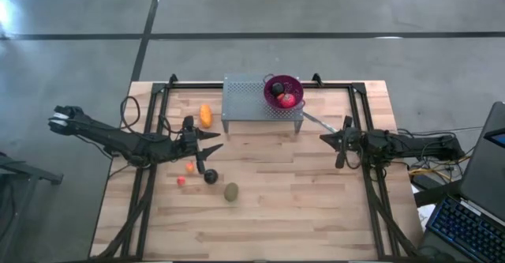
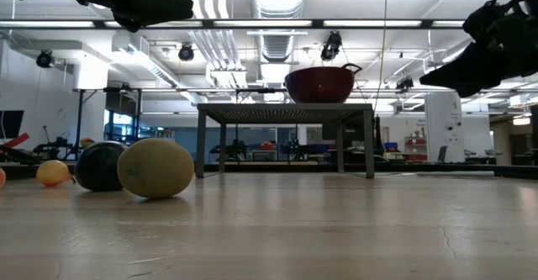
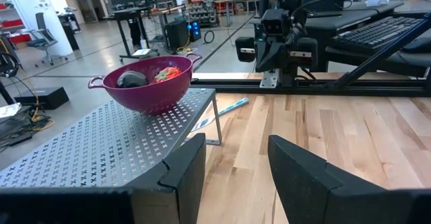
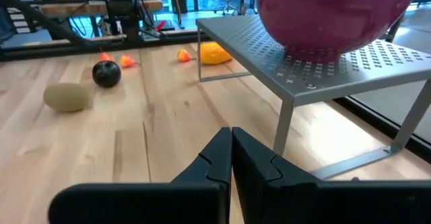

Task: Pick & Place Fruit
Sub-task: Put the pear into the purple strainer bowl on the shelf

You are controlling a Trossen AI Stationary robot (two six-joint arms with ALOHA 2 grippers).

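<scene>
From where I stand at the front of the table, the brown-green oval fruit (image 1: 230, 192) lies nearest, with the near-black round (image 1: 211, 177) just behind it and a small red ball (image 1: 181, 181) off to its side; a small orange ball (image 1: 190, 167) sits a little farther back. None of them is held.

Over that cluster the left arm stretches in from the left edge, well above the table and nearly level, its left gripper (image 1: 211, 142) pointing toward the table's middle with the fingers (image 3: 185, 171) parted a moderate way and nothing between them. The right arm reaches in from the right edge, its right gripper (image 1: 326, 140) pointing back toward the left one, fingers (image 4: 209, 160) pressed together, empty.

The table-level camera shows only the oval and the dark round as large shapes up close, cutting off the small red ball at the left edge; from overhead all four are seen apart.

Farther back the elongated orange fruit (image 1: 206, 116) lies on the wood just beside the perforated metal stand (image 1: 245, 97). On the stand's right end sits the purple bowl (image 1: 272, 82), holding a red fruit (image 1: 288, 100) and a dark one (image 3: 132, 79). A thin silver utensil (image 1: 314, 122) lies on the table by the stand's right leg
</scene>
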